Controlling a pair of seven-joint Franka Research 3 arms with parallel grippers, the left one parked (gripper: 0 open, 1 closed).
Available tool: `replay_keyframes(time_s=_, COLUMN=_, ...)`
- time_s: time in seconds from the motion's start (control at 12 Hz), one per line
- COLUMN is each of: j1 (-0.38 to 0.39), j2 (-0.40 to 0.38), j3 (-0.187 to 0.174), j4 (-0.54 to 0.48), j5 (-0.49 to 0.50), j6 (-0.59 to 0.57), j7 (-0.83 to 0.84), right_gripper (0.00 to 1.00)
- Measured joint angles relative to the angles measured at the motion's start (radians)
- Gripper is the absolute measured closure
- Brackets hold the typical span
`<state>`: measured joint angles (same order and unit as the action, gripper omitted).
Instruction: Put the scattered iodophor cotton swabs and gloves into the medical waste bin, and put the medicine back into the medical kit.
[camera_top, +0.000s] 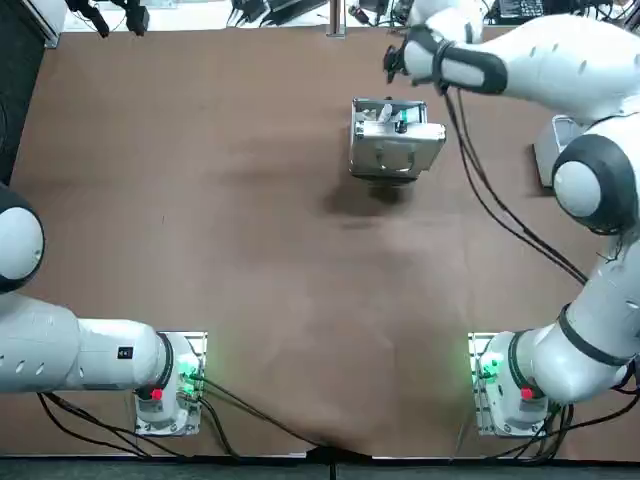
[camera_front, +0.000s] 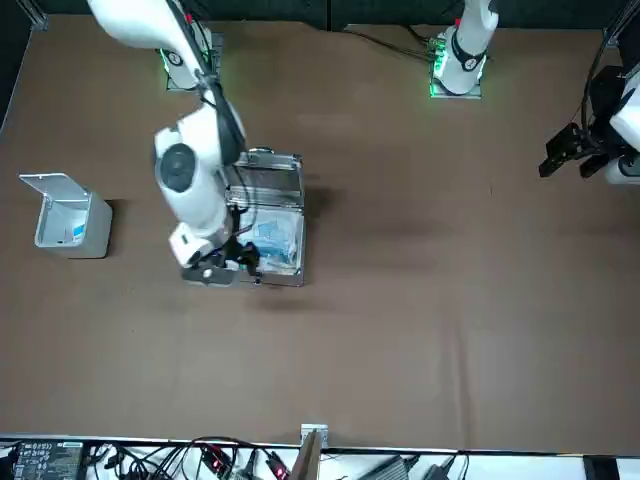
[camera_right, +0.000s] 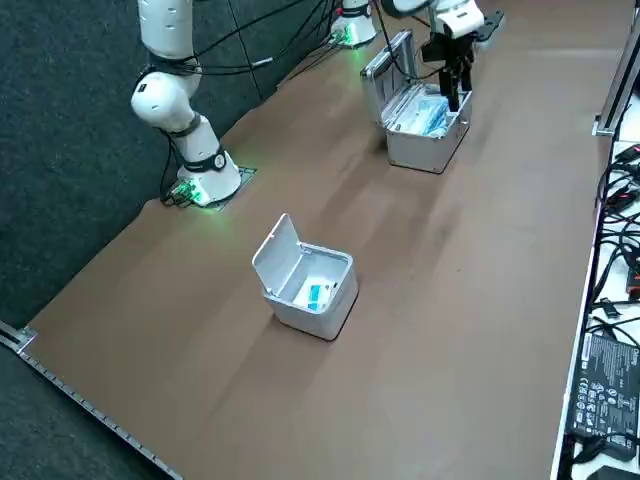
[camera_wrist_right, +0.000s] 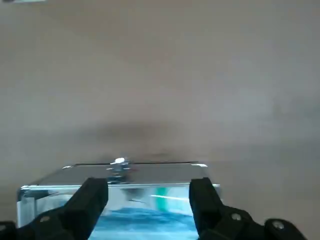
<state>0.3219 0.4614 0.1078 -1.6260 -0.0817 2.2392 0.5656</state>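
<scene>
While the medical kit (camera_wrist_right: 165, 172) lies open just beneath it, the right gripper (camera_wrist_right: 148, 186) hangs wide, empty.

The table (camera_top: 200, 220) lies bare across its left half and along the near side, free for passage. Far of centre stands the kit (camera_top: 396, 150). Its lid (camera_right: 384, 58) is raised on the near side and bars a low approach from there, but the top is open. The right gripper (camera_wrist_right: 147, 184) hangs over the kit's far part, fingers spread. The bin (camera_right: 312, 292) stands at the right edge, well apart from the kit, with bare table between.
</scene>
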Motion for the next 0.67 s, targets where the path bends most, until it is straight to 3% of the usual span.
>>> replay_keyframes(time_s=0.33, j1=-0.095, j2=-0.081, j3=-0.001, j4=0.072, j5=0.0, j6=-0.218, j7=-0.167, right_gripper=0.0)
replay_keyframes(time_s=0.67, j1=-0.163, j2=-0.182, j3=-0.002, j4=0.082, j5=0.0, j6=-0.417, j7=-0.328, right_gripper=0.0)
